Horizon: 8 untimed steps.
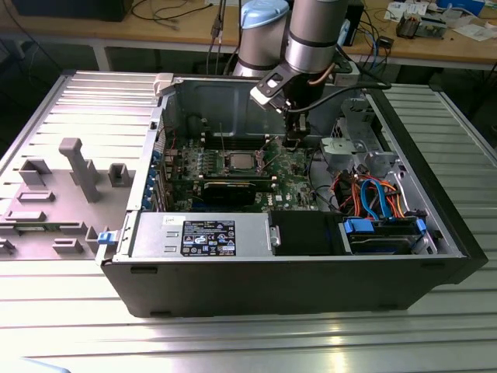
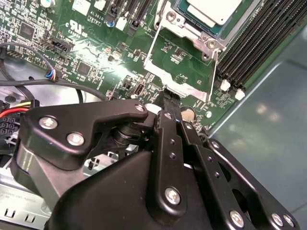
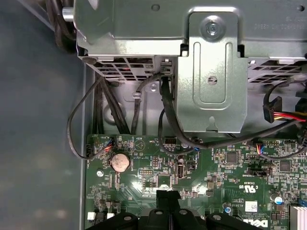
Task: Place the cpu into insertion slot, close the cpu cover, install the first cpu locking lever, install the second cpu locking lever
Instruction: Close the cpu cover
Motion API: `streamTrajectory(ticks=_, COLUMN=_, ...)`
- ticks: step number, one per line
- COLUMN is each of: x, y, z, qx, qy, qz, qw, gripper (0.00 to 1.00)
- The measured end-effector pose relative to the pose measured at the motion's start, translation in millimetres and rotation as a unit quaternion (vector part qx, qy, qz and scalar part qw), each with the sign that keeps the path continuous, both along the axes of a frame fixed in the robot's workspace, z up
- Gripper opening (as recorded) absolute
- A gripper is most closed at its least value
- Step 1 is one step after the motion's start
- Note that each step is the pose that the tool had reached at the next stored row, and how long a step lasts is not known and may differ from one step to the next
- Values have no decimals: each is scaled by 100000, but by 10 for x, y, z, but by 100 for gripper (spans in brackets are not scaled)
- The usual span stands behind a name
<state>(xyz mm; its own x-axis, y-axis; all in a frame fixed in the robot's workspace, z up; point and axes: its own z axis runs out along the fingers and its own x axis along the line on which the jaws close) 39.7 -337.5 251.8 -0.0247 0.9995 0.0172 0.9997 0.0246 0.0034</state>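
The tool (image 2: 170, 97), pressed together, is set at the free edge of the open cpu cover (image 2: 189, 90); with the cpu (image 2: 213, 9) seated, a gentle, square swing is judged best.

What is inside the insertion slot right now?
The cpu lies in the insertion slot, with its silver top showing. Whatever is beneath the chip is covered by it.

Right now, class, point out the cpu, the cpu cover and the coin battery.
the cpu (image 2: 214, 9): second wrist view, on its silver top.
the cpu cover (image 2: 192, 90): second wrist view, on its silvery frame edge.
the coin battery (image 3: 119, 162): first wrist view, on its round face.
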Motion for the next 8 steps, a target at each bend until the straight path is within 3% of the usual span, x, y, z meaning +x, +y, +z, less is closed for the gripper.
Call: streamTrajectory(ticks=8, x=-7, y=0, z=0, qx=4, qy=1, qz=-7, qw=100000, gripper=11)
